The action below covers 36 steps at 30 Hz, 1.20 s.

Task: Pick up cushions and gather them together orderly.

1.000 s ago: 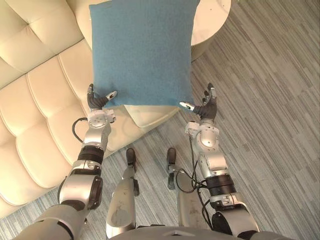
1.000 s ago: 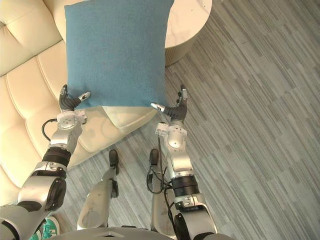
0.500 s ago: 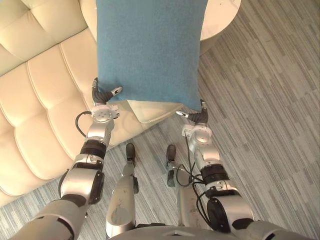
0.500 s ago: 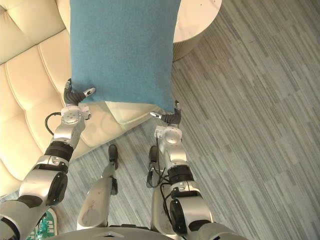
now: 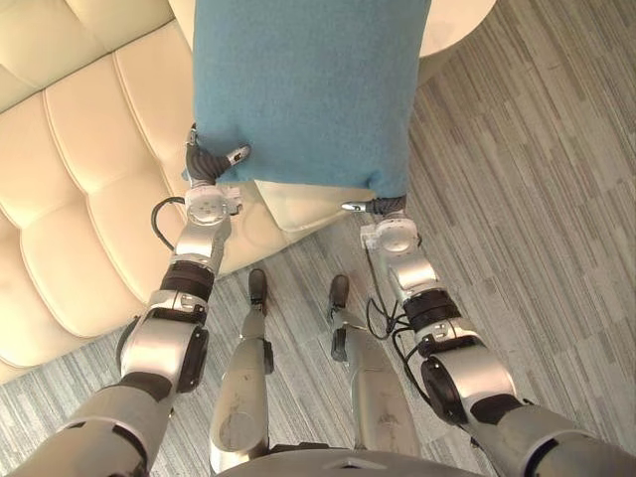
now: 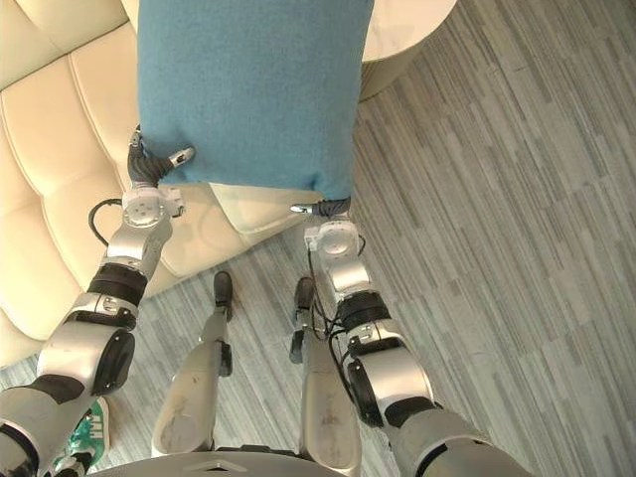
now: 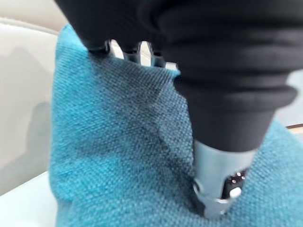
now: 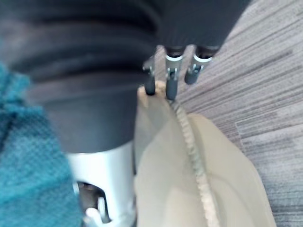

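Note:
A big blue cushion (image 5: 298, 89) hangs upright in front of me, above the sofa's front edge. My left hand (image 5: 206, 164) is shut on its lower left corner, thumb pressed into the blue cloth (image 7: 118, 156) and fingers over the edge behind it. My right hand (image 5: 386, 207) sits right under the lower right corner, touching it. Its thumb juts out below the cushion's bottom edge and its fingers (image 8: 170, 75) look straight, pointing at a cream cushion (image 8: 189, 170). That cream cushion (image 5: 298, 204) lies on the sofa's edge beneath the blue one.
The cream tufted sofa (image 5: 89, 149) spreads across the left side. A round cream table (image 5: 457, 20) stands at the back right, partly behind the blue cushion. Grey striped carpet (image 5: 537, 199) covers the right side and the near floor.
The right hand has moved in from beside the blue cushion's corner, fingers spread, to right under it. The cushion now hangs higher and looks a bit wider. The camera has tipped a little.

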Available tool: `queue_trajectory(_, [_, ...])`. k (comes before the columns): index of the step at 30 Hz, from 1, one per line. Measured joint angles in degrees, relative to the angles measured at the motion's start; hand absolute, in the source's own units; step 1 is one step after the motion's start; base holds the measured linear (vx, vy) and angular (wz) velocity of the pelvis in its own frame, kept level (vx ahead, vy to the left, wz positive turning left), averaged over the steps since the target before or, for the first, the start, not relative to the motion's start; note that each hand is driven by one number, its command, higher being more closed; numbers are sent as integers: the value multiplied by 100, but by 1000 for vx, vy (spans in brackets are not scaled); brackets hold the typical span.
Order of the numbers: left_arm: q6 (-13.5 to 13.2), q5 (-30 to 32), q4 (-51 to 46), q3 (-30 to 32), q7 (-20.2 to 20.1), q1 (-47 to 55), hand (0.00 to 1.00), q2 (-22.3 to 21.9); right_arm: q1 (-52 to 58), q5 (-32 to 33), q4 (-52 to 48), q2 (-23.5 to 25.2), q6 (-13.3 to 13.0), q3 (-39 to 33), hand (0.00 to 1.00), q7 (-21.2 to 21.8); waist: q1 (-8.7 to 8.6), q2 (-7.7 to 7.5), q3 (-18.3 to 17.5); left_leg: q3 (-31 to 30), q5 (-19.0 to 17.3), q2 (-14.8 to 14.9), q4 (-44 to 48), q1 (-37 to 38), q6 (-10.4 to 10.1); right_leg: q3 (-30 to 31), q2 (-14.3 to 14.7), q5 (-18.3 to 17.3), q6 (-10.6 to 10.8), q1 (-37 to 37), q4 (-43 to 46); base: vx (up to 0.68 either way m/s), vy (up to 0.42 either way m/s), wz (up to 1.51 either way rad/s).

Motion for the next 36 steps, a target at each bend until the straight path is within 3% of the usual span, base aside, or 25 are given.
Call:
queue_trajectory(11, [-9,-106,-208,14,1,-27,0,17,-129,369,-96,-89,17,-162,0,-41,31,9,-1,60,108,90,1,-138,-29,-46,46,46,-59,-164,81,-25,-32,0])
queue_trajectory(15, [-7,-100,-236,-93,-25,13,0,36,534,365,-989,-60,-71,-343,0,-31,122,19,4,119,143,79,2,-107,16,6,44,40,-61,-162,97,7,-11,-2])
queue_trajectory(25, [32,15,-976,22,-36,817,0,141,2412,363,-2521,65,-265,-1226,0,-110,80,18,3,346,12,46,1,200,72,169,46,45,-11,90,-9,11,-26,-9])
queue_trajectory(36, [48,23,-1351,277,-81,1279,0,116,3008,247,-3359,71,-389,-1542,0,-129,18,9,-2,419,-46,53,142,302,147,211,57,166,22,334,-219,4,-8,-2])
